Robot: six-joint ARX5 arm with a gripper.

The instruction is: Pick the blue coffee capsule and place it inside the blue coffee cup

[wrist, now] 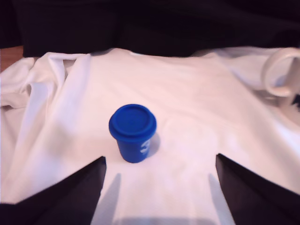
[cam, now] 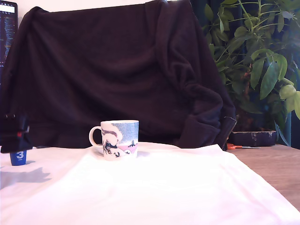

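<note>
In the exterior view the jaws' dark body hides the top of the blue coffee capsule (cam: 18, 158); the blue coffee cup (cam: 120, 139) stands well apart. The wrist view shows the capsule (wrist: 133, 132) upright, lid up, ahead of and between the jaws, which are spread apart, on the white-draped surface (wrist: 187, 108).

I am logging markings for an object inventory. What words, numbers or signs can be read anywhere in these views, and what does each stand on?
"3": white, on the side of the blue coffee capsule, also partly visible in the wrist view.
Monitor at the exterior view's far left: lines of text, too small to read.
Blue coffee cup: a snowy picture only, no lettering legible.
Nothing else readable.
</note>
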